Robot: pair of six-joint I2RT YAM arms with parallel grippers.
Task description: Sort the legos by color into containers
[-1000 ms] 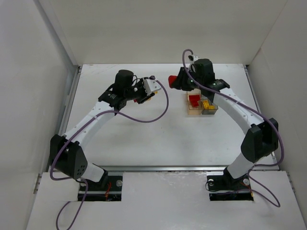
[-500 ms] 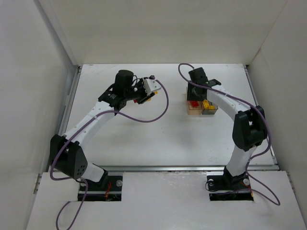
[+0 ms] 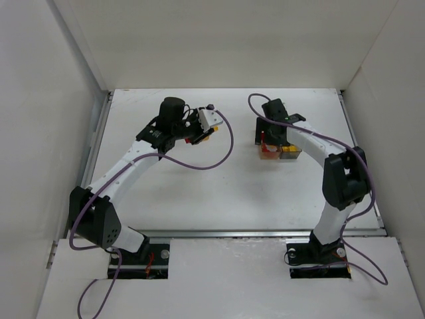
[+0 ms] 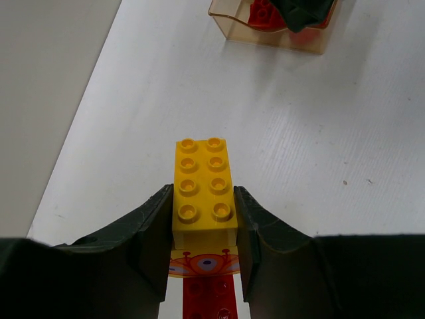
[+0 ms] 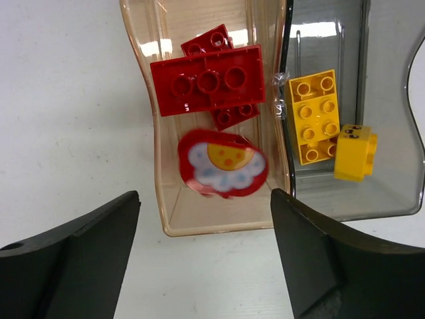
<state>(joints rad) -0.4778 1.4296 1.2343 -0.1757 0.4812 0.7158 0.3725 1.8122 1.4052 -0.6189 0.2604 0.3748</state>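
My left gripper (image 4: 202, 203) is shut on a yellow lego (image 4: 202, 169) that tops a stack with a printed orange piece and a red brick (image 4: 209, 299); it hangs over the table left of centre (image 3: 199, 131). My right gripper (image 5: 204, 196) stands open above the amber container (image 5: 166, 199). Inside that container lie red legos (image 5: 207, 80) and a blurred red flower-shaped piece (image 5: 222, 163), free of the fingers. The joined grey container (image 5: 392, 193) holds a yellow brick (image 5: 313, 116) and a small yellow piece (image 5: 355, 154).
The two containers (image 3: 279, 155) stand right of the table's middle, under the right arm. White walls enclose the table on the left, back and right. The amber bin's corner (image 4: 265, 36) shows at the top of the left wrist view.
The right gripper swung over the amber container with the red flower piece, then opened and let it fall inside. The left arm has stayed still with its stack.
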